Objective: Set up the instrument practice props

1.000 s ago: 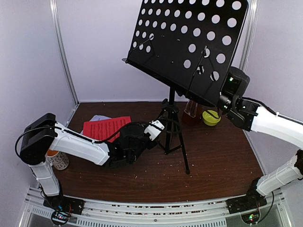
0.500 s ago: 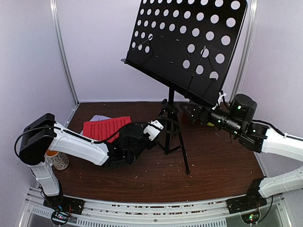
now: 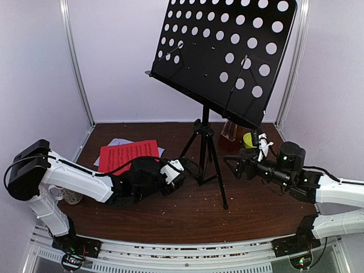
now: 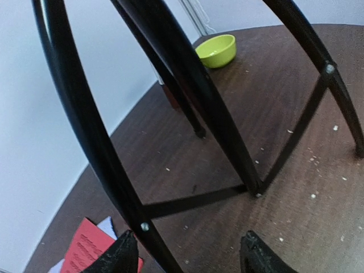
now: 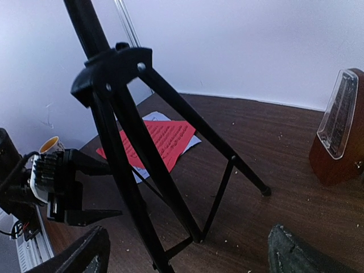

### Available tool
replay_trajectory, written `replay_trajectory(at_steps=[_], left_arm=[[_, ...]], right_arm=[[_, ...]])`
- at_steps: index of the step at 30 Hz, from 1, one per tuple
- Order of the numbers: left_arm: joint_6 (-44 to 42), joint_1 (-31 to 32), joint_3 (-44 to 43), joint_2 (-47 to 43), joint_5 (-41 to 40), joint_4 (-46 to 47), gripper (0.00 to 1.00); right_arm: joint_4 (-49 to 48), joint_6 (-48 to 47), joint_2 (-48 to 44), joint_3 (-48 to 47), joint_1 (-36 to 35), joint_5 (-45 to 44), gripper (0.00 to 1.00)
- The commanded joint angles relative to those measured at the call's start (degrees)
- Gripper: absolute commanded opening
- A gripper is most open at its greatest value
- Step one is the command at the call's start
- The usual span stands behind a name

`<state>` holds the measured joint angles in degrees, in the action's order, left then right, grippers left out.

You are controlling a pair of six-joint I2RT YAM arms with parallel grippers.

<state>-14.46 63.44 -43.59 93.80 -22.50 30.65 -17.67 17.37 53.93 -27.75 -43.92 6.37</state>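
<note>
I see the music stand (image 3: 227, 51) in matte black, its desk patterned with rows of round holes. The red sheet (image 3: 128, 153) carries fine dark lines of print, and the white sheet (image 5: 154, 117) looks pale. The metronome (image 5: 338, 131) is reddish brown with a clear front. The bowl (image 4: 217, 50) is yellow-green. The table (image 3: 256, 199) is dark brown wood flecked with pale specks.

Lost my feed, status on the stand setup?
Left gripper open, right gripper open, both empty. Music stand upright; red sheet flat on table. Tripod leg beside left gripper.
</note>
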Motion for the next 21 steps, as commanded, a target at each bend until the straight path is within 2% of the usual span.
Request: replay_trajectory(at_steps=[1,6,15,21], left_arm=[[8.6,-5.8,4.7,-4.4,16.8,-0.1,0.68],[9.8,-9.3,5.8,-4.5,23.1,-0.1,0.70],[14.0,-15.4,4.2,2.5,35.1,5.4,0.64],[14.2,-16.1,0.4,5.6,37.1,3.5,0.58]], right_arm=[[0.0,-0.6,0.3,2.0,-0.6,1.2,0.97],[-1.5,-1.1,4.0,3.7,-1.3,3.3,0.96],[-9.4,-2.3,11.2,6.5,-3.3,4.2,0.85],[-12.1,-3.8,17.1,5.7,-4.8,3.6,0.79]])
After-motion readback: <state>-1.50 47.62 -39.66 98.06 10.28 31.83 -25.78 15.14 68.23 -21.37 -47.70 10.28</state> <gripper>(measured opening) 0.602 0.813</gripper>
